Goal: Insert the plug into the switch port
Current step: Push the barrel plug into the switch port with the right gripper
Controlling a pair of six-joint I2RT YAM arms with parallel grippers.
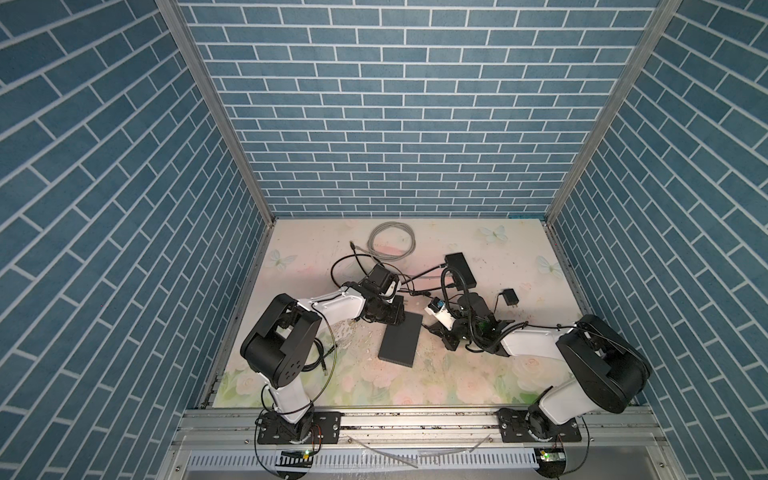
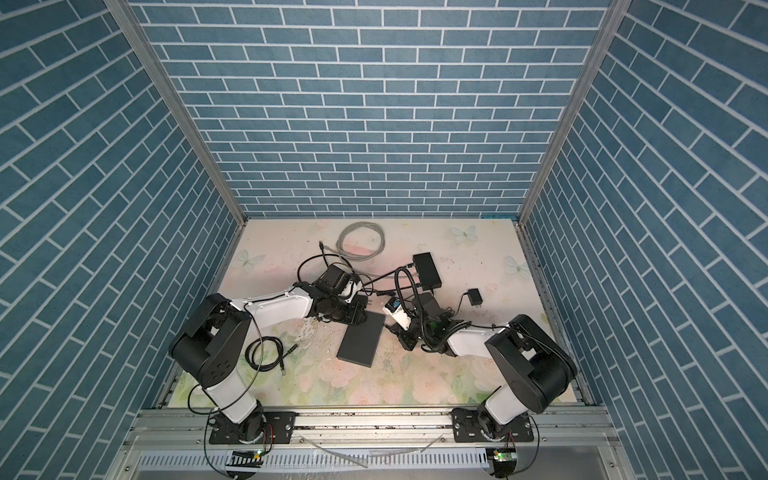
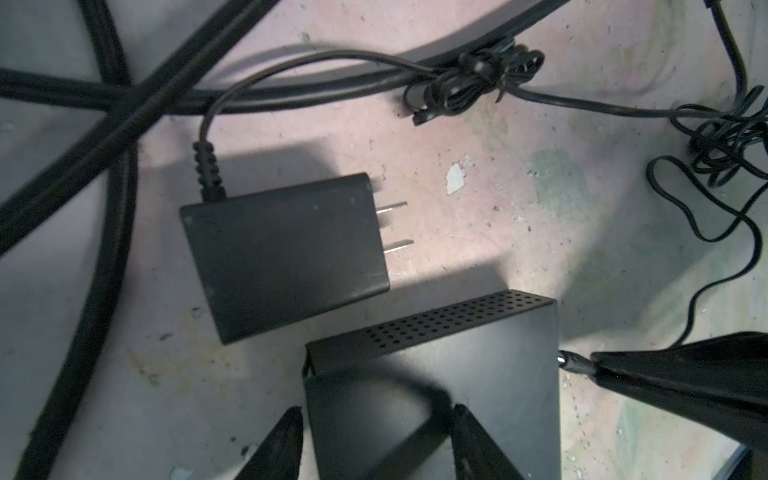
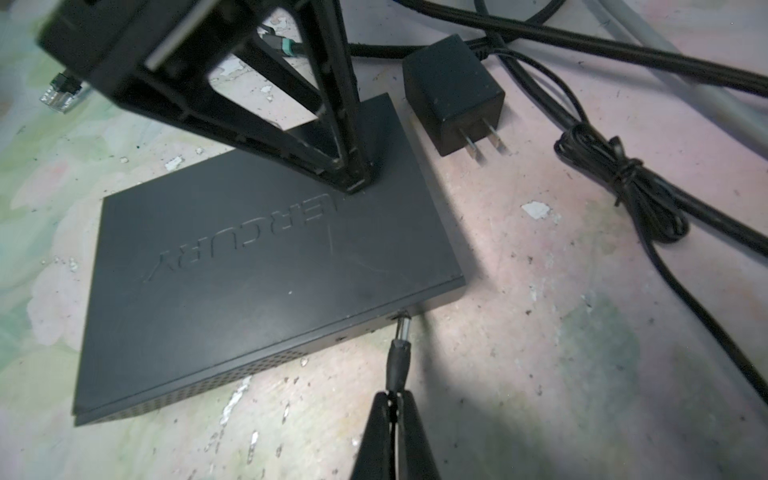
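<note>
The switch (image 4: 266, 257) is a flat black box lying on the flowered mat, seen in both top views (image 1: 401, 340) (image 2: 360, 338). My right gripper (image 4: 392, 399) is shut on the black barrel plug (image 4: 398, 357). The plug's metal tip touches the port (image 4: 395, 316) on the switch's side wall, and most of the tip still shows. The same tip shows beside the switch (image 3: 478, 353) in the left wrist view. My left gripper (image 3: 376, 440) is open over the switch's far corner. One finger (image 3: 478, 444) is on the top face, the other (image 3: 278, 444) is beyond the edge.
A black power adapter (image 4: 453, 93) with two prongs lies just behind the switch, its thin cord bundled (image 4: 623, 183) nearby. A second black box (image 1: 460, 270), another adapter (image 1: 510, 298) and a grey cable coil (image 1: 392, 241) lie farther back. A black cable coil (image 2: 264, 353) lies at the left.
</note>
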